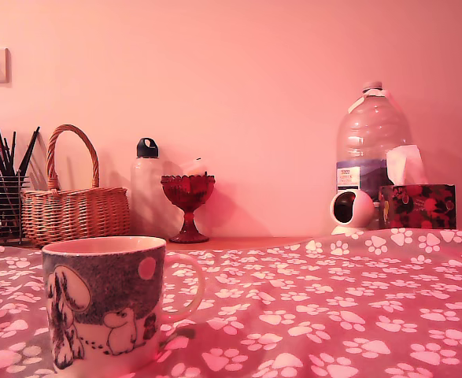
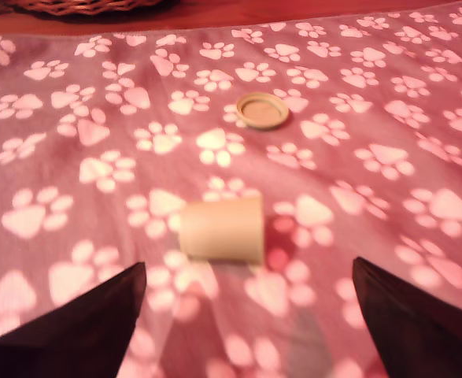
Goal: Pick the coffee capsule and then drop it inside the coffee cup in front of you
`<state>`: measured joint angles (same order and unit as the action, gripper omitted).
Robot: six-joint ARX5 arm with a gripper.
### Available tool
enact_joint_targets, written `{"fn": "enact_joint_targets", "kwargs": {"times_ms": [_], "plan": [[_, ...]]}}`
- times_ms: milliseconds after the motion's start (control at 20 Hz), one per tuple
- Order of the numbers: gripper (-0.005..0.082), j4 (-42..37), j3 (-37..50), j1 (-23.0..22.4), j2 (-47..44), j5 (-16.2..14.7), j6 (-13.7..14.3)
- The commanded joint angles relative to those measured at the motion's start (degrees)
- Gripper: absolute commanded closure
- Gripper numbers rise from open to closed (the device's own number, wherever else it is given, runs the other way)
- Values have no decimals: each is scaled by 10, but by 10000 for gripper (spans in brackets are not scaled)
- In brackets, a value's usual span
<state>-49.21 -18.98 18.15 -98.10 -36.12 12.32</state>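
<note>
In the wrist view a pale coffee capsule (image 2: 221,229) lies on its side on the paw-print cloth (image 2: 388,157). My gripper (image 2: 248,272) is open just short of it, its two dark fingertips (image 2: 97,319) spread wide to either side and touching nothing. A second round pale piece (image 2: 262,109), ring-shaped from above, sits further off on the cloth. The coffee cup (image 1: 112,303), a large mug with a dark speckled band, white cartoon creatures and a loop handle, stands at the exterior view's lower left. The arm does not show in the exterior view.
Along the back wall stand a wire pencil holder (image 1: 1,197), a wicker basket (image 1: 73,209), a white bottle (image 1: 146,189), a red glass goblet (image 1: 188,205), a large water bottle (image 1: 371,150), a small round white device (image 1: 351,211) and a tissue box (image 1: 417,205).
</note>
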Motion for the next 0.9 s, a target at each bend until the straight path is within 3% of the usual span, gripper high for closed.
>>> {"fn": "enact_joint_targets", "kwargs": {"times_ms": [0, 850], "plan": [[7, -6, -6, 2, -15, -4, -1], [7, -12, -76, -30, -96, -10, 1]]}}
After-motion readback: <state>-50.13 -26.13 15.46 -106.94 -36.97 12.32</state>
